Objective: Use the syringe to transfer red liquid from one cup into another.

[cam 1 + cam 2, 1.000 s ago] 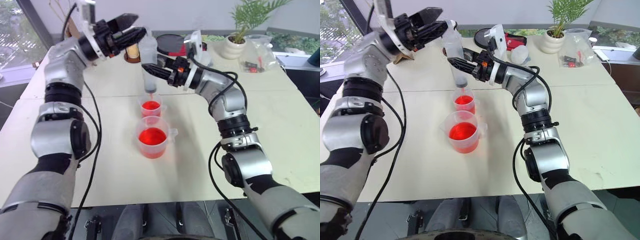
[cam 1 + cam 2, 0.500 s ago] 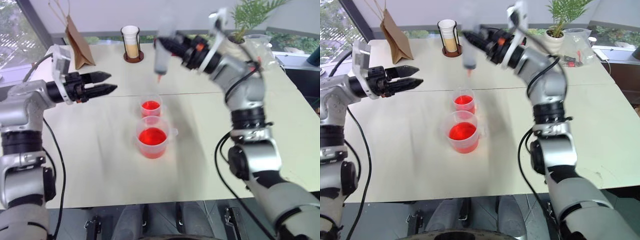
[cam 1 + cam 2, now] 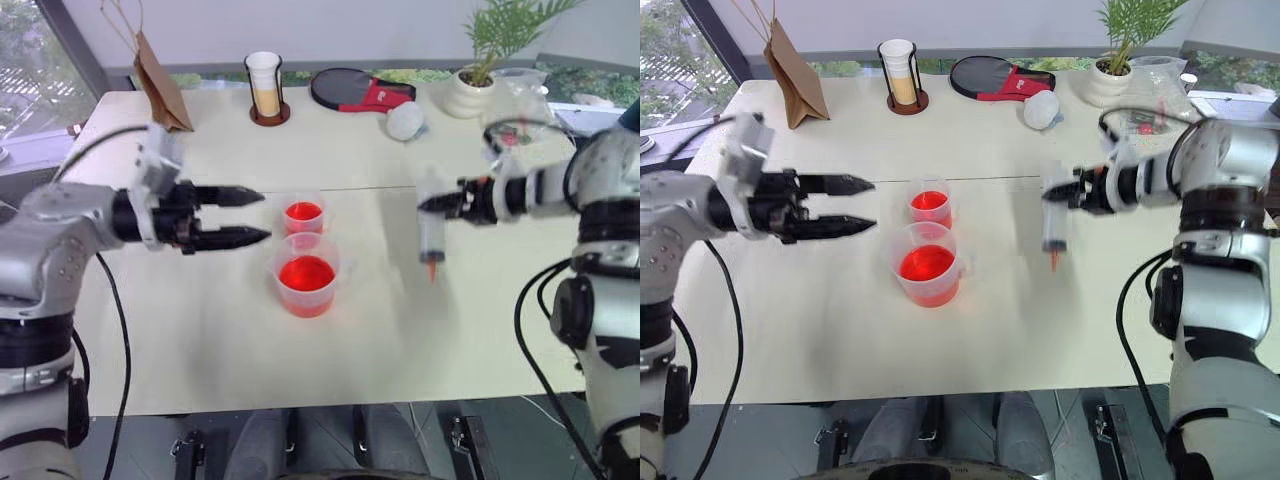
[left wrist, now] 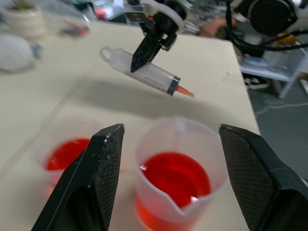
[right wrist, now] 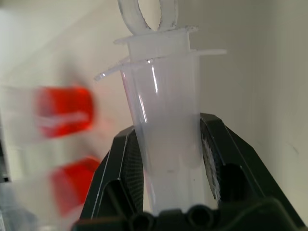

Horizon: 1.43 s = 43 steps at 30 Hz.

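The right gripper is clamped on the syringe, tip down above bare table right of both red-filled cups; the left gripper gapes empty; setting it down seems next.

Bright red-orange liquid is glowing in the clear bigger cup mid-frame and the smaller clear cup above it. The milky syringe at centre right is showing an orange tip. The table is looking pale cream.
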### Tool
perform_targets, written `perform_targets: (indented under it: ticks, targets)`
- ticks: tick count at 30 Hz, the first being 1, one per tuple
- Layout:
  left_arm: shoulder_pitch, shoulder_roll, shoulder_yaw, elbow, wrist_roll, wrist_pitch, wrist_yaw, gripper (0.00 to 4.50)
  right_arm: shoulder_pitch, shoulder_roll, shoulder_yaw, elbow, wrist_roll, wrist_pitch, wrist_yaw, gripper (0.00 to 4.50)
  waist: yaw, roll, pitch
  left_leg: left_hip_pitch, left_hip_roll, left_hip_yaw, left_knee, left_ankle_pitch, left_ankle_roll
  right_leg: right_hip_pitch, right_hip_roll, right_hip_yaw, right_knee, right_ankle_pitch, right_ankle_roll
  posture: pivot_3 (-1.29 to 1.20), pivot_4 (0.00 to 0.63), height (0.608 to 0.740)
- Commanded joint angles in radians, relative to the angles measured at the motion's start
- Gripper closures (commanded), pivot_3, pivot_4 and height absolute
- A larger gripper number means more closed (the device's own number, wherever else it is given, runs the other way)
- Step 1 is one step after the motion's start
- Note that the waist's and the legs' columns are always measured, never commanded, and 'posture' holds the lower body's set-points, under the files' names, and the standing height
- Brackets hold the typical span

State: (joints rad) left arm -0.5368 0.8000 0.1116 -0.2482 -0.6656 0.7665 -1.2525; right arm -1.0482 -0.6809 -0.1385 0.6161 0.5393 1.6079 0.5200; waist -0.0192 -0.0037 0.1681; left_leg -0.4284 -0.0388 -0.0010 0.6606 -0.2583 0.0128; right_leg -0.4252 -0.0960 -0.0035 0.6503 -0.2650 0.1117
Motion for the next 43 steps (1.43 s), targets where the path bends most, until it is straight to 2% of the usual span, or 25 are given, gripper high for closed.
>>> perform_targets:
  ticks: [1, 7, 10, 13, 14, 18, 21, 24, 27, 29, 32, 37, 43]
  targets:
    - [0.008, 0.003, -0.033, -0.039, -0.001, -0.033, -0.006, 1.30, 0.029, 0.001, -0.025, -0.069, 0.045, 0.007, -0.050, 3.12, 0.002, 0.000, 0.000, 0.000, 0.000, 0.000, 0.001, 0.000, 0.000, 0.000, 0.000, 0.000, 0.000, 0.000, 0.000, 0.00, 0.150, 0.740]
    - [-0.010, -0.025, -0.085, -0.015, -0.005, -0.057, -0.004, 1.30, 0.059, 0.029, -0.084, -0.069, 0.047, 0.007, -0.167, 3.12, 0.006, 0.000, 0.000, 0.000, 0.000, 0.001, 0.003, -0.001, 0.002, 0.002, 0.001, 0.000, 0.000, 0.000, 0.000, 0.00, 0.150, 0.740]
    - [-0.033, -0.036, -0.089, 0.007, -0.002, -0.062, 0.002, 1.23, 0.073, 0.036, -0.091, -0.094, 0.064, 0.007, -0.201, 1.76, 0.006, 0.000, 0.000, 0.000, 0.000, 0.001, 0.003, -0.001, 0.002, 0.002, 0.004, 0.000, 0.000, 0.000, 0.000, 0.00, 0.150, 0.740]
    - [-0.062, -0.044, -0.077, 0.043, -0.009, -0.058, 0.009, 1.23, 0.086, 0.031, -0.098, -0.117, 0.087, 0.007, -0.227, 0.15, 0.005, 0.000, 0.000, 0.000, 0.000, 0.001, 0.003, -0.001, 0.003, 0.003, 0.004, -0.001, 0.000, 0.000, 0.000, 0.00, 0.150, 0.740]
    - [-0.071, -0.045, -0.072, 0.060, -0.008, -0.059, 0.012, 1.23, 0.090, 0.026, -0.101, -0.128, 0.097, 0.007, -0.232, 0.06, 0.005, 0.000, 0.000, 0.000, 0.000, 0.001, 0.003, -0.001, 0.003, 0.003, 0.005, -0.001, 0.000, 0.000, 0.000, 0.00, 0.150, 0.740]
    - [-0.092, -0.041, -0.051, 0.144, 0.020, -0.092, 0.035, 1.23, 0.105, -0.013, -0.117, -0.225, 0.131, 0.007, -0.201, 0.06, 0.005, 0.000, 0.000, 0.001, 0.000, 0.001, 0.003, -0.001, 0.003, 0.003, 0.005, -0.001, 0.000, 0.000, 0.000, 0.00, 0.150, 0.740]
    - [-0.075, -0.016, -0.020, 0.227, 0.061, -0.139, 0.063, 1.23, 0.161, -0.119, -0.114, -0.354, 0.175, -0.063, -0.044, 0.06, 0.008, 0.000, 0.000, 0.000, 0.000, 0.001, 0.003, -0.001, 0.003, 0.003, 0.005, -0.001, 0.000, 0.000, 0.000, 0.00, 0.150, 0.740]
    - [-0.020, -0.003, 0.032, 0.286, 0.081, -0.166, 0.112, 1.23, 0.314, -0.237, -0.164, -0.453, 0.201, -0.235, 0.152, 0.06, 0.009, 0.000, 0.000, 0.000, 0.000, 0.000, 0.003, -0.002, 0.005, 0.003, 0.006, -0.001, -0.001, 0.000, 0.001, 0.00, 0.150, 0.740]
    - [0.065, -0.008, 0.103, 0.292, 0.073, -0.168, 0.171, 1.23, 0.579, -0.296, -0.266, -0.571, 0.202, -0.459, 0.356, 0.06, 0.009, -0.001, 0.000, 0.002, 0.001, 0.000, 0.004, -0.003, 0.007, 0.006, 0.006, -0.001, -0.003, 0.000, 0.001, 0.00, 0.150, 0.740]
    - [0.144, -0.017, 0.138, 0.273, 0.068, -0.169, 0.200, 1.23, 0.741, -0.274, -0.343, -0.601, 0.188, -0.586, 0.417, 0.06, 0.008, -0.002, 0.000, 0.003, 0.002, -0.001, 0.004, -0.004, 0.008, 0.009, 0.006, -0.001, -0.003, 0.000, 0.001, 0.00, 0.150, 0.740]
    - [0.261, -0.058, 0.172, 0.238, 0.054, -0.158, 0.257, 1.23, 0.890, -0.164, -0.396, -0.604, 0.114, -0.831, 0.385, 0.06, 0.004, -0.001, 0.000, 0.006, 0.002, 0.000, 0.004, -0.004, 0.008, 0.011, 0.003, 0.000, -0.004, 0.000, 0.001, 0.00, 0.150, 0.740]
    - [0.334, -0.110, 0.181, 0.203, 0.029, -0.141, 0.303, 1.23, 0.967, -0.090, -0.369, -0.569, 0.021, -1.055, 0.381, 0.06, 0.010, -0.001, 0.000, 0.018, 0.002, 0.001, 0.004, -0.004, 0.007, 0.022, 0.000, 0.001, -0.004, -0.001, 0.001, 0.00, 0.150, 0.740]
    - [0.344, -0.127, 0.172, 0.226, 0.025, -0.134, 0.324, 1.23, 0.967, -0.046, -0.379, -0.581, 0.045, -1.088, 0.353, 0.06, 0.011, -0.001, 0.000, 0.019, 0.002, 0.000, 0.003, -0.004, 0.006, 0.022, -0.001, 0.001, -0.005, -0.001, 0.000, 0.00, 0.150, 0.740]
